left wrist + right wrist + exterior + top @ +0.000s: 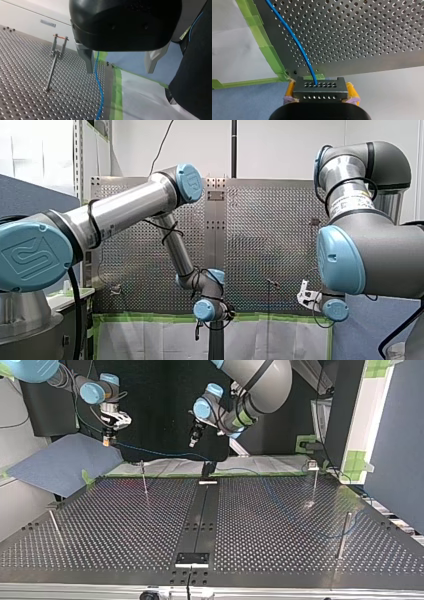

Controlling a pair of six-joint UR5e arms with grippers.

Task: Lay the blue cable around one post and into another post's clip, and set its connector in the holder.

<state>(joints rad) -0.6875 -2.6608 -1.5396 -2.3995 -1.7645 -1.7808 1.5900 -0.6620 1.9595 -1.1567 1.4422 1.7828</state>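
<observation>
**Well off the table, connector pinched tight**

Right away the eye went to my right gripper [321, 93]. Its yellow pads [351, 90] were pressed in on both sides of the dark connector [320, 85], and that grip looked firm. The blue cable [296, 42] came straight out of the connector's face, ahead of the gripper. It curved away over the green tape [265, 48] and onto the perforated table [362, 37]. The gripper itself hung past the table's taped edge, above a blue cloth [242, 102].

Over to my left gripper [120, 62]: spread wide, metal fingers [88, 60] well apart, gripping nothing. The cable ran just beside one finger, lower down, along the table's edge next to the tape. A thin post [51, 72] stood upright on the table off to that finger's side, apart from the cable.

From the top view, both grippers hovered beyond the table's far edge, the right one at the view's left and the left one near the middle. The cable was slung from the right gripper toward the middle, dipping to the table. Whether it touched any post, I could not tell.
</observation>
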